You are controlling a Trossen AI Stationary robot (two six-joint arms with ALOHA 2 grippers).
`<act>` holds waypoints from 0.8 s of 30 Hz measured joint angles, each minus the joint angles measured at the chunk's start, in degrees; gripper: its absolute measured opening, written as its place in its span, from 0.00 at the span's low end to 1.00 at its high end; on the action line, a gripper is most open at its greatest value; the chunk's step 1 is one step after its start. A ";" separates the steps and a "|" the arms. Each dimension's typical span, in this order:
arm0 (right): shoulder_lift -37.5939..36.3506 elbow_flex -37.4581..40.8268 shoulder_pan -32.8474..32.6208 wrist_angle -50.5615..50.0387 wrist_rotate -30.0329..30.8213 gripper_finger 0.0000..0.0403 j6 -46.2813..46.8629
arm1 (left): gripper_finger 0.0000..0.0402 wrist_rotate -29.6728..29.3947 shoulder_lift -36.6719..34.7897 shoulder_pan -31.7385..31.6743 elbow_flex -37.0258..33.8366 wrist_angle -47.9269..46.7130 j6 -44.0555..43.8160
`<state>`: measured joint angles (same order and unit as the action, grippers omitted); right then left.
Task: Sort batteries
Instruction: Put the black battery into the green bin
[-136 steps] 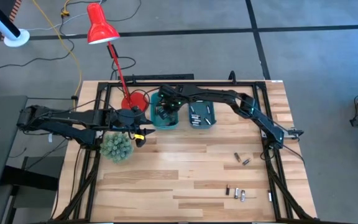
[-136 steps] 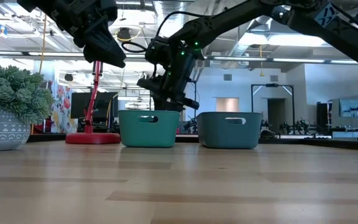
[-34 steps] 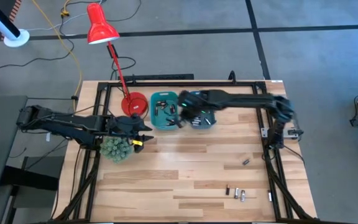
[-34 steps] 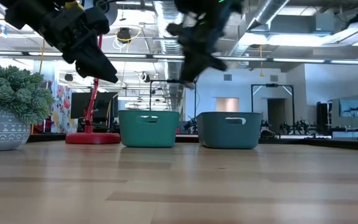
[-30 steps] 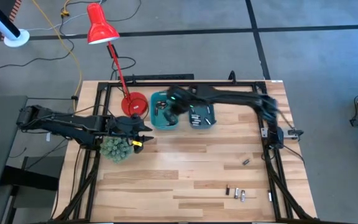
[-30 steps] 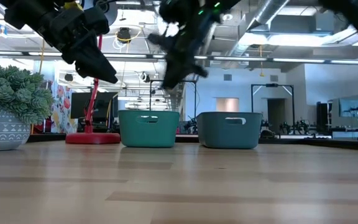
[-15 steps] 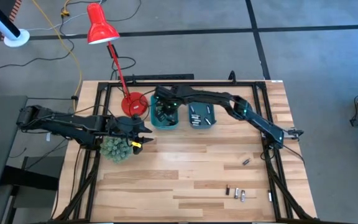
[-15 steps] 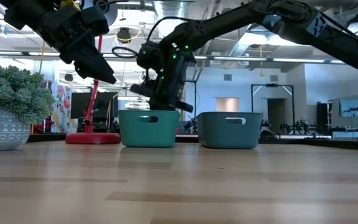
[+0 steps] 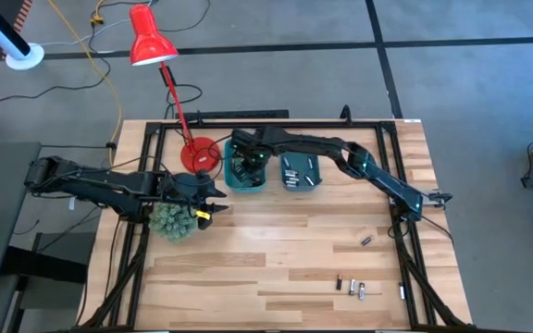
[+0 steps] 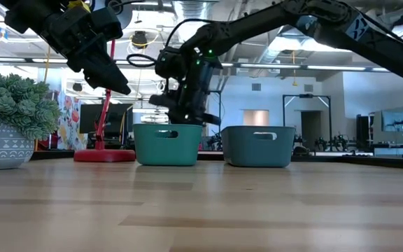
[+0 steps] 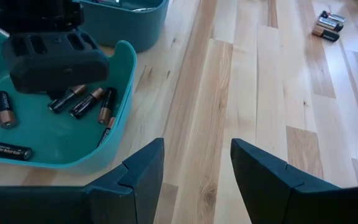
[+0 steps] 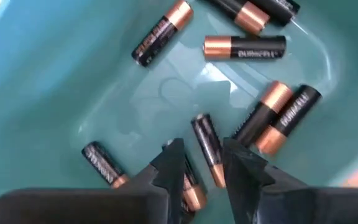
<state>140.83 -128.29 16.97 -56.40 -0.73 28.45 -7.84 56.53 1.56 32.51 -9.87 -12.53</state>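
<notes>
Right claw (image 9: 245, 163): in the left bin (image 9: 230, 181), high view.
Left claw (image 9: 218, 201): beside the plant (image 9: 173, 219).
Loose batteries (image 9: 350, 288): on the worktop (image 9: 276, 250), near edge.
Low view: right claw (image 10: 178, 115) fingers below bin rim (image 10: 166, 144).
Left wrist: left claw (image 11: 194, 165) spread, empty.
Right wrist: right claw (image 12: 201, 163) slightly parted, empty, over binned batteries (image 12: 244, 46).

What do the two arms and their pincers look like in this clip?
Both arms are dark, slender and jointed. The left pincer has two black, wedge-shaped fingers and a yellow marking near its wrist. The right pincer has matching black tapered fingers; green indicator lights glow on its wrist, and a thin black cable loops beside it.
</notes>
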 joint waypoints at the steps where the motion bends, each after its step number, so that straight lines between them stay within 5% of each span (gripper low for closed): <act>1: -0.27 0.00 0.00 -0.65 -0.02 0.30 -0.01 | 0.46 0.00 0.00 0.00 0.00 -0.02 -0.02; 13: -14.85 2.64 -2.29 -13.79 3.87 0.29 -0.86 | 0.46 -0.39 0.00 -1.06 0.00 0.26 0.29; 24: -37.93 42.03 -7.78 -6.06 7.62 0.29 20.35 | 0.46 -0.42 0.00 -3.88 0.02 0.49 3.30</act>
<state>102.90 -86.26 9.19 -62.47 6.89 48.80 -8.25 56.53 -2.32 32.53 -9.38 -9.23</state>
